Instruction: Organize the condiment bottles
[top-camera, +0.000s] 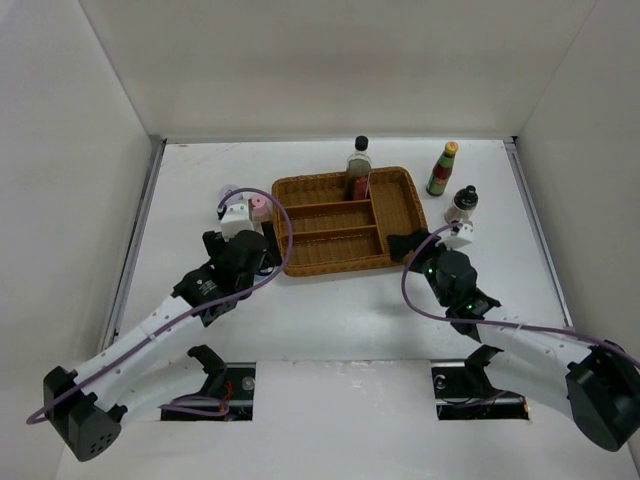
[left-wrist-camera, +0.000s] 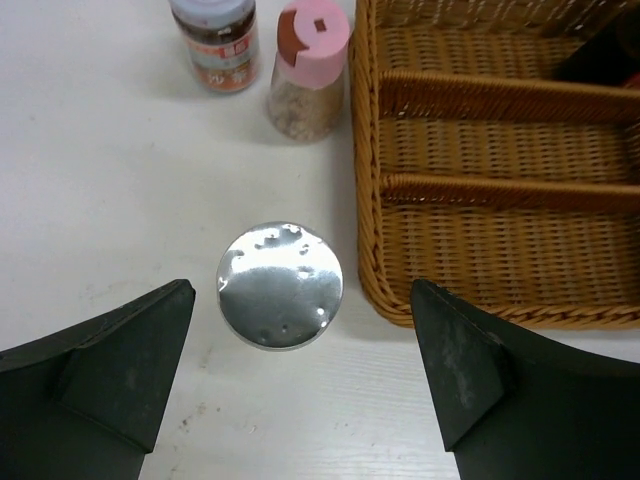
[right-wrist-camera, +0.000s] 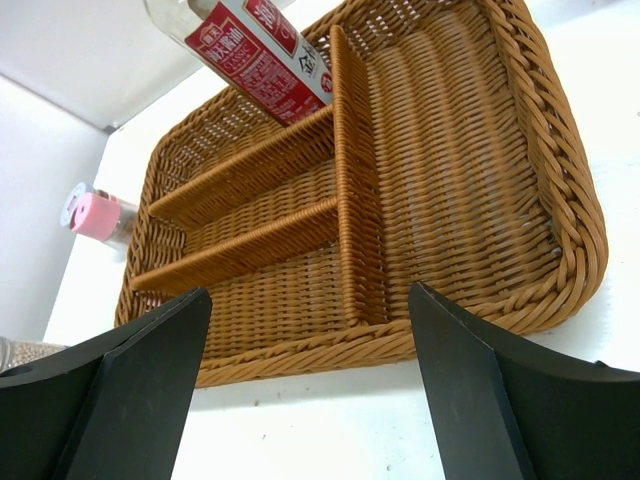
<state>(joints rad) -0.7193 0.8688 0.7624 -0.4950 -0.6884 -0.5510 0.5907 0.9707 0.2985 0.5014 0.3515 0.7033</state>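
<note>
My left gripper (left-wrist-camera: 300, 292) is open, pointing down over a silver-topped shaker (left-wrist-camera: 280, 285) that stands on the table just left of the brown wicker tray (left-wrist-camera: 500, 150). A pink-lidded shaker (left-wrist-camera: 312, 70) and a lilac-lidded jar (left-wrist-camera: 215, 40) stand behind it. My right gripper (right-wrist-camera: 308, 292) is open and empty at the tray's (right-wrist-camera: 450, 180) near right corner. A clear black-capped bottle with a red label (top-camera: 359, 165) stands in the tray's back compartment. The red sauce bottle with a green neck (top-camera: 442, 170) and a small clear black-capped bottle (top-camera: 462, 203) stand right of the tray.
The tray (top-camera: 345, 220) has a large right compartment and narrow left ones split by wicker dividers. White walls enclose the table on the left, back and right. Both arms (top-camera: 160, 330) reach in from the near edge.
</note>
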